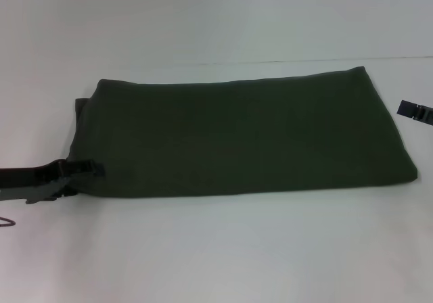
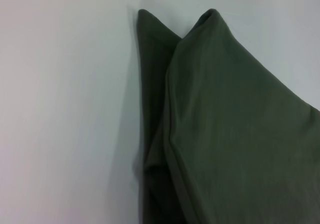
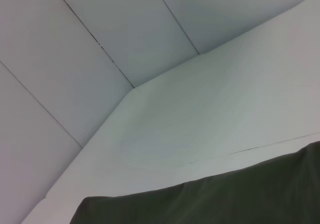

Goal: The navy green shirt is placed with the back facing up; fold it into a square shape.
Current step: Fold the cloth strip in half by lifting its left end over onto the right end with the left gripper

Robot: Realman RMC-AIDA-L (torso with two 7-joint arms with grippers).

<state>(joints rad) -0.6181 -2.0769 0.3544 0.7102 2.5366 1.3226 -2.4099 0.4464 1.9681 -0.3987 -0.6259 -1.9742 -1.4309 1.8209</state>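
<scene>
Three views logged, head view first: the dark green shirt (image 1: pixel 237 137) lies already folded into a long flat band across the middle of the white table (image 1: pixel 216 249), its long axis running side to side; I judge a crosswise fold is what remains to reach a square. My left gripper (image 1: pixel 84 171) sits at the shirt's left end near the front corner, touching or just over the hem; I cannot tell whether its fingers are spread or pinching cloth. My right gripper (image 1: pixel 415 111) shows only as a black tip at the frame edge, just beside the shirt's right end and apart from it; its fingers cannot be judged either. Risks as I see them: if the left grip catches only the top layer, the stack could peel apart when lifted; soft fabric may drag or bunch, leaving a skewed shape. Left wrist view: two pointed corners of the shirt (image 2: pixel 225 124) are offset, one layer peeking out beside the other, so the layers are not flush and a single-layer grab looks plausible. The table (image 2: pixel 65 109) here is plain white and smooth. Right wrist view: the shirt's edge (image 3: pixel 210 204) crosses the lower part, the table (image 3: pixel 200 124) beyond it, then a pale panelled wall (image 3: pixel 100 24) with thin dark seams.
</scene>
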